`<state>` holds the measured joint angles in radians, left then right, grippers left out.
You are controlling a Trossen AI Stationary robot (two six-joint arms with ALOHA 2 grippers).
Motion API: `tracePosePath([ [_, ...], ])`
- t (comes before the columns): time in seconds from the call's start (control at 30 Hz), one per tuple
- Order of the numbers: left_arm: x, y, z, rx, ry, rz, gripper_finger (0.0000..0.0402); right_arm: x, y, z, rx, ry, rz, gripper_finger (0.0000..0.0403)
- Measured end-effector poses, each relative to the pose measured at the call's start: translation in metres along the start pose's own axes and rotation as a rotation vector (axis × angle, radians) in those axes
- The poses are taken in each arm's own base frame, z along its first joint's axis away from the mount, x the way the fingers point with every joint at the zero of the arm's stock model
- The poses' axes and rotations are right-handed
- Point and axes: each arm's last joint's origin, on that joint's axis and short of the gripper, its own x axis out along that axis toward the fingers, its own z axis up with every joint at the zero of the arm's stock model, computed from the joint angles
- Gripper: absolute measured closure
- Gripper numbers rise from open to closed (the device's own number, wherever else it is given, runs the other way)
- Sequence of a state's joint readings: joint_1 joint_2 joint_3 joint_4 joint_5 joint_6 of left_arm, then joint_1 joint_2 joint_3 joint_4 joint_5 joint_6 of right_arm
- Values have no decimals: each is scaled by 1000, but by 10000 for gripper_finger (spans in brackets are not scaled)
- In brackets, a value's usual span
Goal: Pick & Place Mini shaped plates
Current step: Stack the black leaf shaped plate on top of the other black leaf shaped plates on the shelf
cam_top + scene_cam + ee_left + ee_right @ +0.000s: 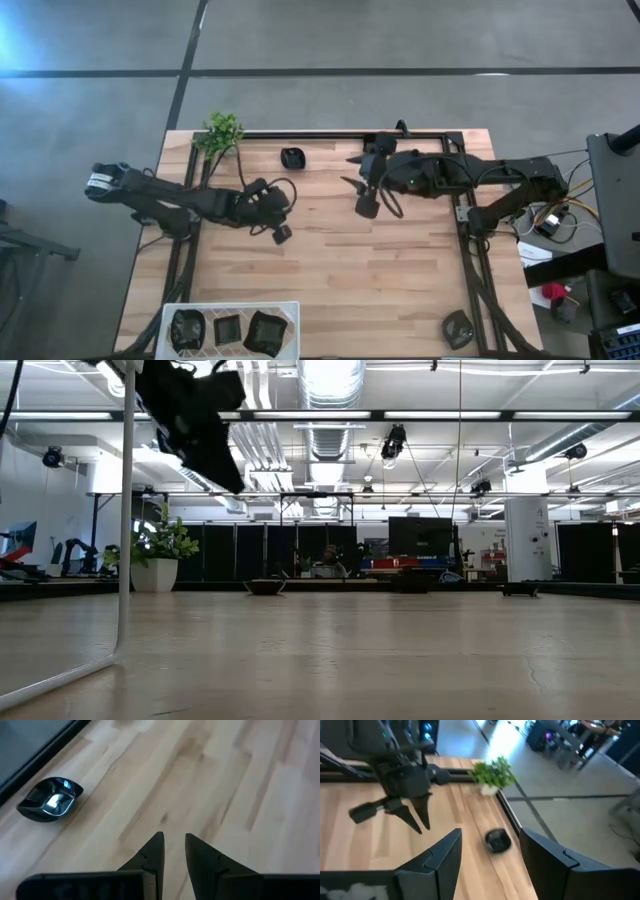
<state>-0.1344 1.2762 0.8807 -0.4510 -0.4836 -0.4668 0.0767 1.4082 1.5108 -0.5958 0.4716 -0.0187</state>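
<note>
With three glossy black mini shaped plates (228, 329) already in the white tray (290, 310), we judge retrieval underway: the empty, slightly parted left gripper (281, 233) must reach the lone black dish (292, 157) near the small green plant (222, 131), the right gripper (367, 200) waiting released.

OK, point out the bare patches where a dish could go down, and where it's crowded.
The widest bare wood is the middle stretch, from below the left pincer and right pincer down to the white tray and the lone dish. Crowded: the tray's three dishes, and the far edge by the plant and another dish.
</note>
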Motion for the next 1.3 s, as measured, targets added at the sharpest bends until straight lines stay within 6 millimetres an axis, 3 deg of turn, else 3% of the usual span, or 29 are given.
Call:
tracePosePath([
  [0.23, 14, 2, -13, -81, -64, -7, 331, 14, -33, -11, 48, 101, -26, 207],
  [0.4, 20, 10, -23, -133, -127, 150, 331, 31, -54, -24, 105, 159, 61, 207],
  [0.6, 35, 21, -45, -277, -233, 242, 331, 40, -73, -33, 153, 181, 7, 207],
  [0.7, 44, 24, -61, -344, -313, 241, 331, 42, -77, -34, 161, 174, -6, 207],
  [0.93, 57, 43, -85, -679, -442, 196, 331, 42, -79, -33, 143, 159, -9, 207],
  [1.3, 81, 67, -79, -862, -419, 262, 331, 42, -79, -31, 139, 141, -10, 207],
])
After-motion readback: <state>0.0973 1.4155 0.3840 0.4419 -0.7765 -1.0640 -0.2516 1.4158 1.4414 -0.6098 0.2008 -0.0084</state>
